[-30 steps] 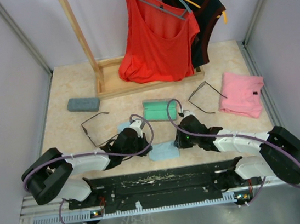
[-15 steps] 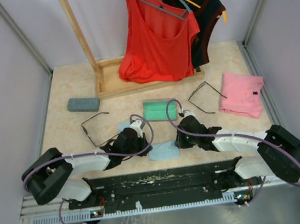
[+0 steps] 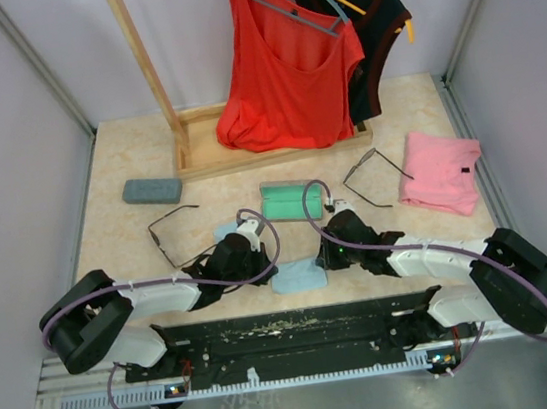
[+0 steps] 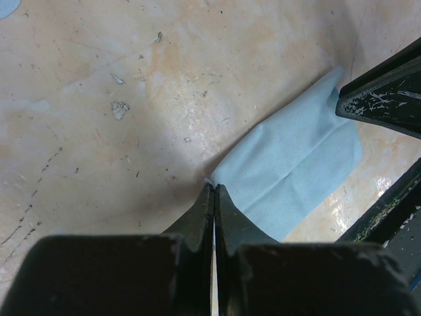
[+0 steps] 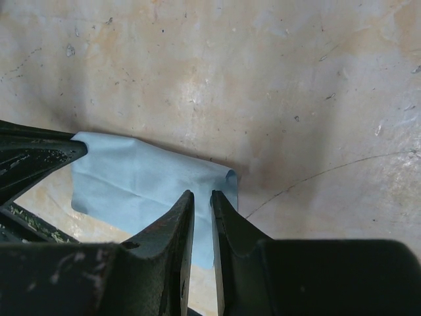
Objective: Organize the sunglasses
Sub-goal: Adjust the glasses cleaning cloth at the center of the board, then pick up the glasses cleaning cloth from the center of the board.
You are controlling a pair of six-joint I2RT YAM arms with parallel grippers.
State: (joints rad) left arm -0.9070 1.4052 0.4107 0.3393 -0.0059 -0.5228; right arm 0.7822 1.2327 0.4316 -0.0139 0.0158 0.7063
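left gripper [image 4: 212,192] pressed together at the corner of the blue cloth [image 4: 289,174], near centre of the table [image 3: 117,165] — can't tell if it's nipped; right gripper [image 5: 200,197] over the same cloth, fingers a slit apart; one sunglasses pair [image 3: 172,236] lies far-left of the cloth, other pair [image 3: 375,179] far-right — both untouched

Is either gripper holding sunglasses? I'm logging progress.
No: both pairs of sunglasses lie on the table, while the left gripper and right gripper are at the light blue cloth.
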